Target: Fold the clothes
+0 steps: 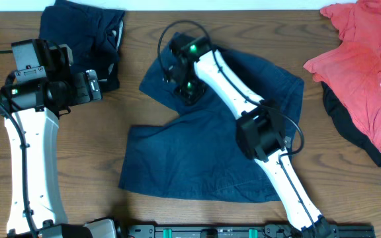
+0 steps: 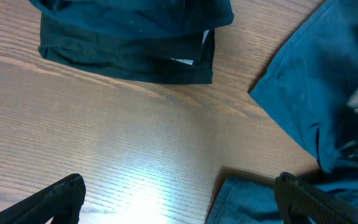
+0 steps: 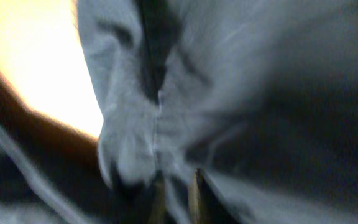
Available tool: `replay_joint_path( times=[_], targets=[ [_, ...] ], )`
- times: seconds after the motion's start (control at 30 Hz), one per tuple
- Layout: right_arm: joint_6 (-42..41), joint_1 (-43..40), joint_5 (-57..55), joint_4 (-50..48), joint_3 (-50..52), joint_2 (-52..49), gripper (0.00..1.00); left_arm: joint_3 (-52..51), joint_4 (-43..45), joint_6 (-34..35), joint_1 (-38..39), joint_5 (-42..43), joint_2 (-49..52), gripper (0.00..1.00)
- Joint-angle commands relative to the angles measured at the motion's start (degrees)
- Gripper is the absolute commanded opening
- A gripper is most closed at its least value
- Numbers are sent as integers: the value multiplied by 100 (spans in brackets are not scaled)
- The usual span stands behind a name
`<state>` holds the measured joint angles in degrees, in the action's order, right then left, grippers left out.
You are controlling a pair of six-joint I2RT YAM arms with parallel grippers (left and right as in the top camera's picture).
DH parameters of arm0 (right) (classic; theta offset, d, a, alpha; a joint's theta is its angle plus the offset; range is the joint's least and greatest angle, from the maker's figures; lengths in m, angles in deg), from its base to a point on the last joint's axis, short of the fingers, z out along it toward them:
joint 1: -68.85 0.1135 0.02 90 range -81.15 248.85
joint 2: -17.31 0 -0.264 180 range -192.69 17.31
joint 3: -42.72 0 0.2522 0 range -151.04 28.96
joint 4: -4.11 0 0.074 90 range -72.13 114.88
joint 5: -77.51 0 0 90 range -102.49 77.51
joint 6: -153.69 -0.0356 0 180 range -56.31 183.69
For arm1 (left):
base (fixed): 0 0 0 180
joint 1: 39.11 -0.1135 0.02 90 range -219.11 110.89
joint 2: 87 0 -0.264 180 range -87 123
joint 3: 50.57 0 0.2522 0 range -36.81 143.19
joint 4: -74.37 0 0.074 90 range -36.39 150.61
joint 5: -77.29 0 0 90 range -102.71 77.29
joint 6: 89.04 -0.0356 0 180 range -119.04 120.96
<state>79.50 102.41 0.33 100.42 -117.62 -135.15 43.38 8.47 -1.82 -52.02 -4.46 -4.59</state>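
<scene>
One pair of navy shorts (image 1: 204, 152) lies spread at the table (image 2: 135, 124) centre, soft and limp; a hem gives the best hold. The right gripper (image 1: 189, 88) is letting go of its upper-left edge. The left gripper (image 2: 179, 183) is spread apart, empty.

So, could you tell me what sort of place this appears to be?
Likely a robotics lab workbench: a left arm and a right arm stand at a wooden table, with navy shorts and a coral-red T-shirt laid out.

Left arm (image 1: 30, 162) and right arm (image 1: 233, 82): white links, black joints; green lights; black cables; left gripper (image 2: 179, 194) black.
</scene>
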Motion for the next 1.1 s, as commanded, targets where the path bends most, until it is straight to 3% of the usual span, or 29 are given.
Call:
replay_joint_path(
  times=[0.0, 0.13, 0.3, 0.43, 0.83, 1.07],
  targets=[
    [-81, -271, -57, 234, -1005, 227, 36, 57, -37, 50, 13, 31, -11, 98],
    [-291, -570, -61, 612, -1845, 452, 59, 57, -192, 48, 13, 31, -13, 98],
    [-518, -1023, -59, 1182, -2330, 890, 68, 57, -525, 48, 85, 339, -76, 98],
    [-619, -1366, -68, 1478, -2337, 1263, 71, 57, -431, 48, 409, 765, -170, 98],
    [-1154, -1672, -96, 1480, -2251, 2260, 72, 57, -758, 125, 1554, 522, -372, 98],
    [-1370, -1672, -501, 1480, -1290, 3440, 76, 57, -1029, 584, 1604, 520, -1270, 98]
  ],
)
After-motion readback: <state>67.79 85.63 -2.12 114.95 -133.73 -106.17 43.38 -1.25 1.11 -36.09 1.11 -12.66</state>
